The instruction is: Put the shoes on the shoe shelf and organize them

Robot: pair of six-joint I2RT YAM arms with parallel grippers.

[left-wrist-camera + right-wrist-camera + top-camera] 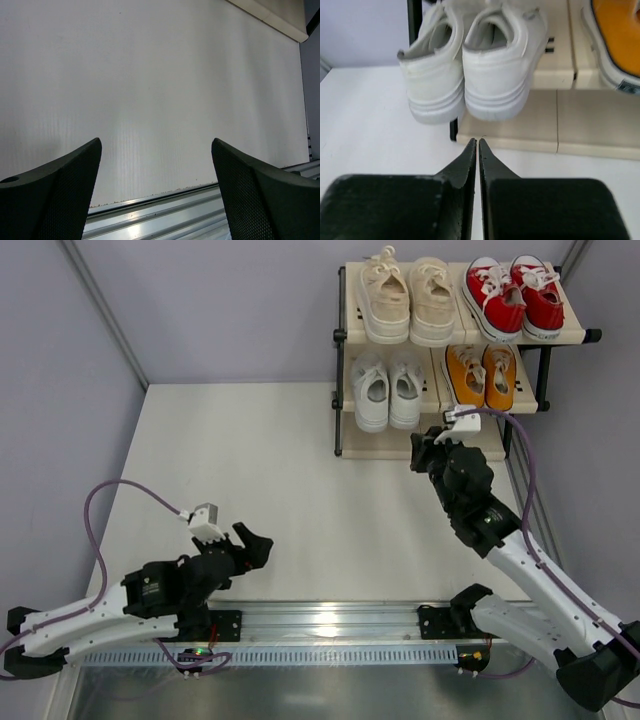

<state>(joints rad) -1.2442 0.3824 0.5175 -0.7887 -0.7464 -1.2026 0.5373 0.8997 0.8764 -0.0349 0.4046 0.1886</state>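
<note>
Pale grey walls (pixel 230 310) close in the far and left sides of the white tabletop (pixel 250 470), and a metal rail (pixel 330 620) carrying both arm bases runs along its near edge. The shelf (pixel 385 446) stands at the far right corner. Its top tier has the cream pair (pixel 408 298) on the left and the red pair (pixel 514 295) on the right. The tier below holds the white pair (pixel 388 392) on the left and the orange pair (pixel 482 373) on the right, all with heels facing out. I see no shoe lying on the tabletop, so the placing looks finished, with only tidying or backing off left to do. The right gripper (pixel 478 145) is raised just in front of the white pair, its fingers pressed together and holding nothing. The white heels jut a little past the tier's edge, so a light push inward may be the next move, or else a clean retreat that avoids clipping them. The left gripper (pixel 156 145) rests near the near left corner, spread wide and empty, well apart from the shelf.
</note>
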